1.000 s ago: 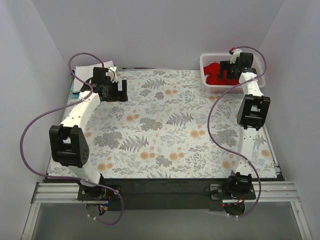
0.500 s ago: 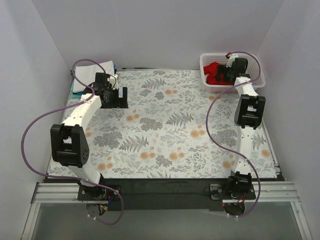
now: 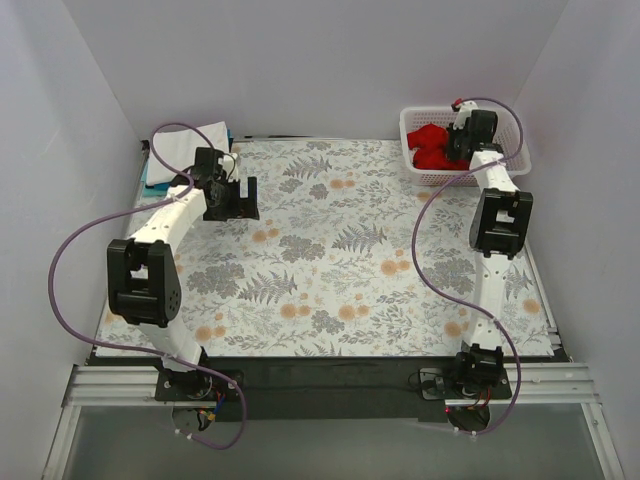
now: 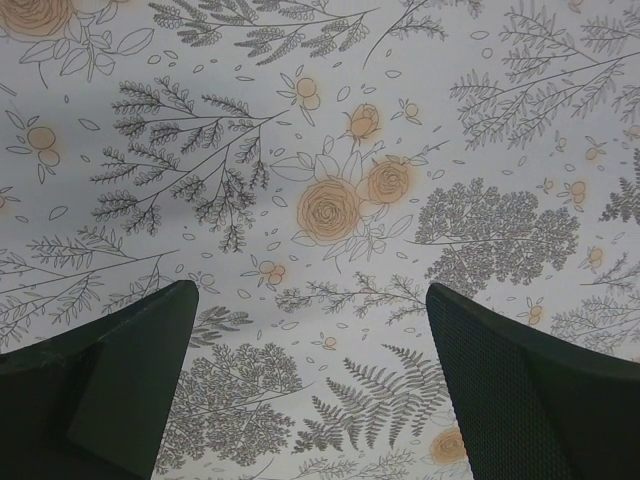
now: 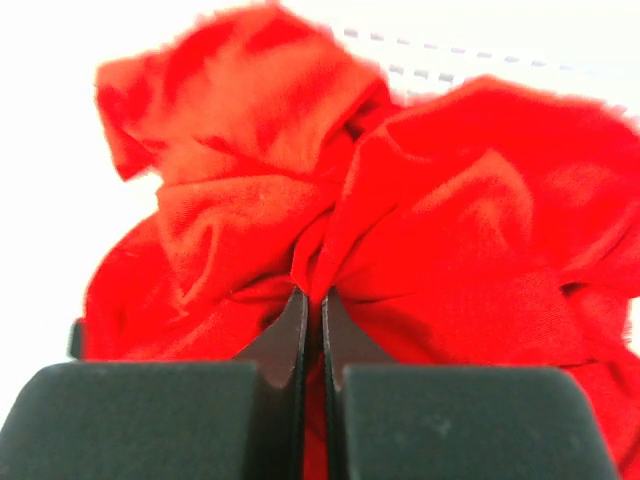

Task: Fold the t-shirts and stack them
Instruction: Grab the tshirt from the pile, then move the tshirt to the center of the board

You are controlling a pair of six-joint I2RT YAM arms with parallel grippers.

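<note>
Right arm: I am seeing it stretched far forward, wrist dipping into the white basket (image 3: pixel 410 128).
Right gripper (image 5: pixel 312 298): pinching a fold of the red t-shirt (image 5: pixel 450 230), fingers pressed together.
Red t-shirt: lying bunched inside the basket.
Left arm: hovering over the far-left of the floral table (image 3: pixel 340 270).
Left gripper (image 4: pixel 308 295): standing wide apart, unloaded.

Crumpled red tee (image 3: pixel 430 150) in wht basket (image 3: pixel 440 178), far-R corner.
</note>
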